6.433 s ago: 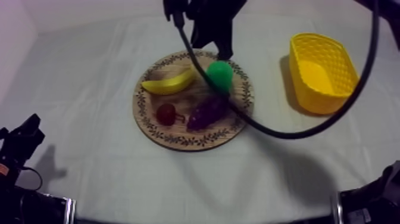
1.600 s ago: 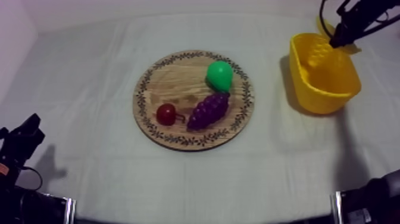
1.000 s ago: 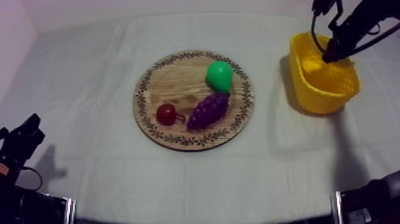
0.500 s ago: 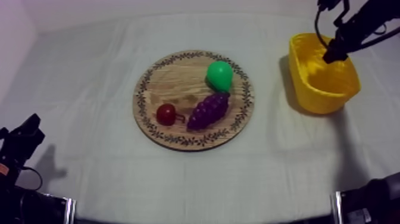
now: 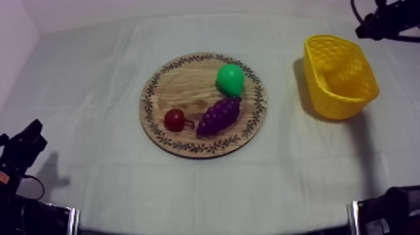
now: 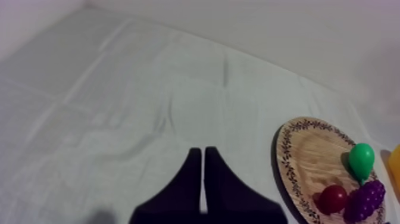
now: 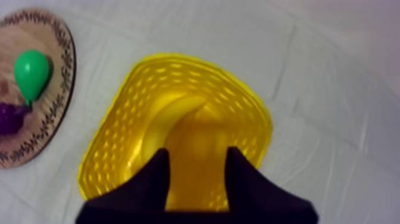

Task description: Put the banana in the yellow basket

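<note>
Change since earlier: banana (image 7: 172,113) is gone from the wooden board (image 5: 187,84), and the right arm (image 5: 390,19) has drawn back from over the yellow basket (image 5: 369,84) to the far upper right of the counter (image 5: 94,69).
Top view, board: it carries the pear (image 5: 230,79), the bunch of grapes (image 5: 219,116) and the small red fruit (image 5: 174,119); the place beside the pear is bare wood.
Top view, arms: the left arm (image 5: 22,153) sits low at its own side, well apart from the board and from the basket; the right arm is just beyond the basket's far rim.
Left wrist view: the left gripper (image 6: 203,152) has its fingers (image 6: 191,184) lying together as a narrow wedge with nothing between them, over bare cloth, the board off to one side.
Right wrist view: the right gripper (image 7: 196,154) hangs above the basket, its fingers (image 7: 152,184) wide apart and empty.
Banana's place: a smooth curved yellow shape lies inside the basket, which I judge to be the banana; yellow on yellow makes its edges hard to separate.
Key relation: this shape lies left of the gap between the parted right fingers in the right wrist view, its long axis seeming to follow the basket's length; the right arm is by far the nearer one.
Progress: the placing looks done; only a clean retreat seems left.
</note>
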Available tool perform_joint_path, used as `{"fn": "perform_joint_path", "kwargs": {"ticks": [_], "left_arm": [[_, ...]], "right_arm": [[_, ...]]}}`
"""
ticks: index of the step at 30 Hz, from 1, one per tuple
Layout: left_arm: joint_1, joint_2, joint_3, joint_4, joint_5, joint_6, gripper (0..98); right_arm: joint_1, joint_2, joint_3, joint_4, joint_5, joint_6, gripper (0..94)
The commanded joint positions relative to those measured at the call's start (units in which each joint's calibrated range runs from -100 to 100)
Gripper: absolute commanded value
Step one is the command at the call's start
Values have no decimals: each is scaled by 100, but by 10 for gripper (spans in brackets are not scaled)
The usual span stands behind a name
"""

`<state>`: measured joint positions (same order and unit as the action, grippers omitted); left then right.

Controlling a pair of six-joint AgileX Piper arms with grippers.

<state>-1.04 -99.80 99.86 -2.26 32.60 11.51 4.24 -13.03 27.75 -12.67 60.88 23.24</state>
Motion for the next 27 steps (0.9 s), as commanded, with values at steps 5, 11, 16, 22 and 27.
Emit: {"fn": "perform_joint_path", "kwargs": {"ticks": [5, 11, 16, 22, 27], "left_arm": [[-1, -3, 3, -1, -2, -1, 1], [-1, -3, 3, -1, -2, -1, 1], [-1, -3, 3, -1, -2, -1, 1], [-1, -3, 3, -1, -2, -1, 1], [-1, -3, 3, -1, -2, -1, 1]], "right_arm": [[-83, -1150, 685, -78, -687, -424, 114], [-174, -2271, 1674, -166, -1493, -676, 73], [-182, -3374, 2576, -295, -1997, -824, 23], [-179, -4569, 3459, -292, -2018, -995, 8], [-194, -5399, 4188, -209, -1970, -1161, 7]]}}
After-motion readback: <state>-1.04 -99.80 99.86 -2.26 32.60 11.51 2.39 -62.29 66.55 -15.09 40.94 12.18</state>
